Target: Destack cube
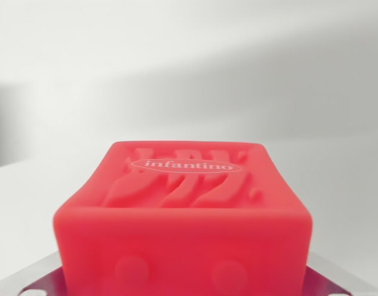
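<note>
Close before the wrist camera, red soft cube (182, 228), embossed "infantino" top, gripper (182, 280) state unclear

Bright red cube (182, 228) between the jaws, raised wavy relief and a white "infantino" oval logo on top, round bumps on its near face, plain white surface (336, 179) beyond.
</note>
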